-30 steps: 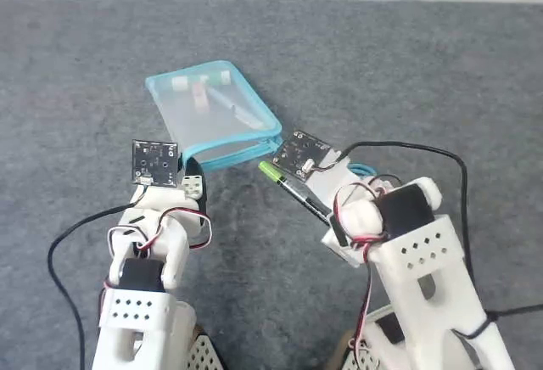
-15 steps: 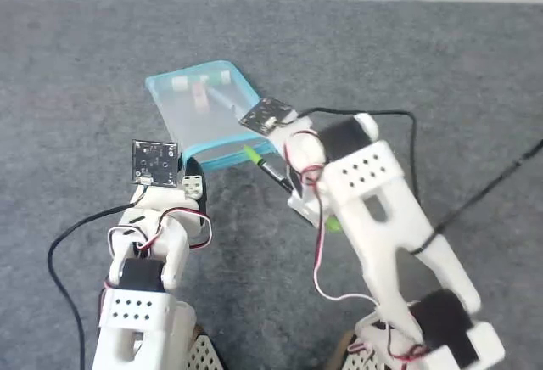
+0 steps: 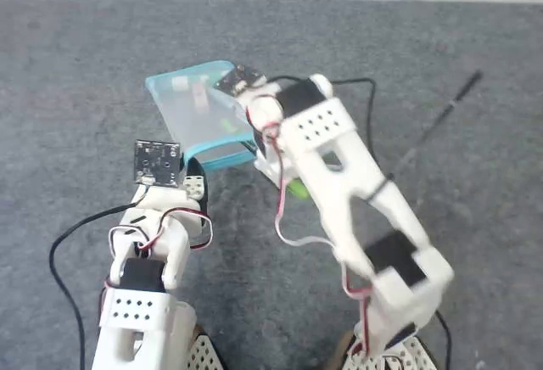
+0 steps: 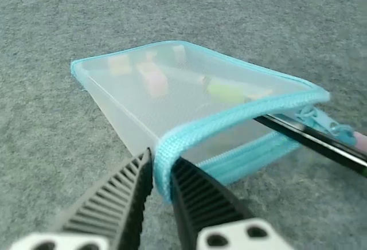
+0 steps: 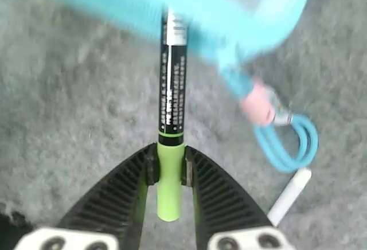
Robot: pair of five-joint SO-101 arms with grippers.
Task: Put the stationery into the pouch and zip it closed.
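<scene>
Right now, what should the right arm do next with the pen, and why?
Probably push the pen deeper before releasing: the right gripper grips its green end, much of its barrel lies outside the pouch, whose rim the left gripper pinches.

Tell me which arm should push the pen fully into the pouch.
Right. The right gripper grips the pen, tip already in the pouch mouth; the left gripper pinches the pouch's edge.

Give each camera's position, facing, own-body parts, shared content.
High: fixed above grey table, looking down; both white arms, translucent turquoise-trimmed pouch.
Left wrist: on left arm, facing pouch; left fingers pinch its rim.
Right wrist: on right arm, facing pouch; right fingers hold black green-ended pen.
Shared: wrist views both show pouch, pen.
</scene>
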